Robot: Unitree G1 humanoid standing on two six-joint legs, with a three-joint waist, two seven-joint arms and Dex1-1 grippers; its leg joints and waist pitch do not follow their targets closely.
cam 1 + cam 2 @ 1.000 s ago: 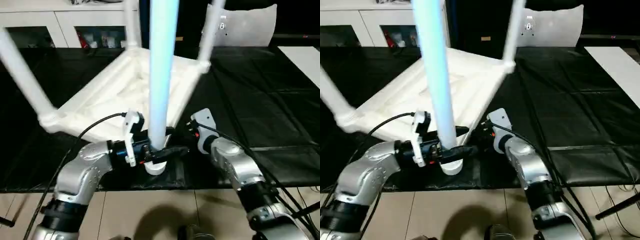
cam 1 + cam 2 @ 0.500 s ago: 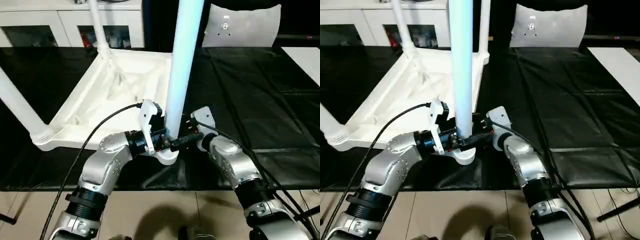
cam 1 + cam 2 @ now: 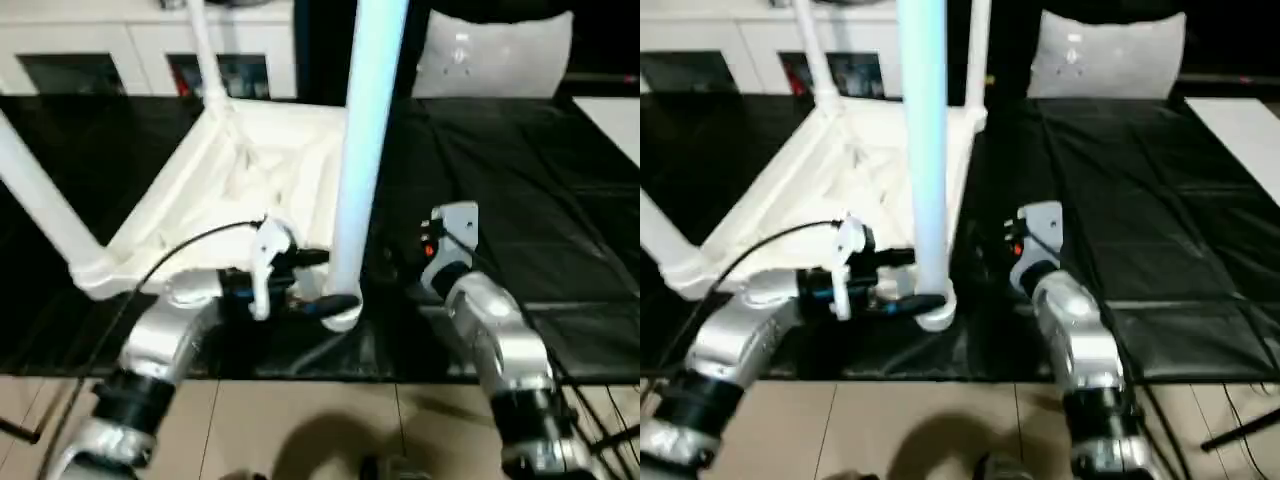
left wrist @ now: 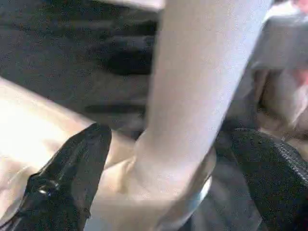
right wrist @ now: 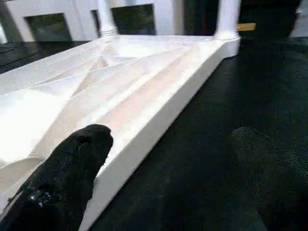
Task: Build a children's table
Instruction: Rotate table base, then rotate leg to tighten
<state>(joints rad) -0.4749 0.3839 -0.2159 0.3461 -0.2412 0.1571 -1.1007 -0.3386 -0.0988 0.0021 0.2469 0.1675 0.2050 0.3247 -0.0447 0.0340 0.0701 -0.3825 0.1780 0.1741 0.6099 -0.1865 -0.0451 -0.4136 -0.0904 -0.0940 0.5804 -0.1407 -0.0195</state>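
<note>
A black-covered surface (image 3: 520, 200) is seen, bare across the right half of the frame up to its front edge. The inverted table top (image 3: 250, 180) is laid left of centre, legs rising at its corners. At lower centre, the near leg (image 3: 358, 150) is flanked at its collar by the left claw (image 3: 325, 300), parted around it. The right claw (image 5: 168, 163) is held released, apart from the top's edge.
</note>
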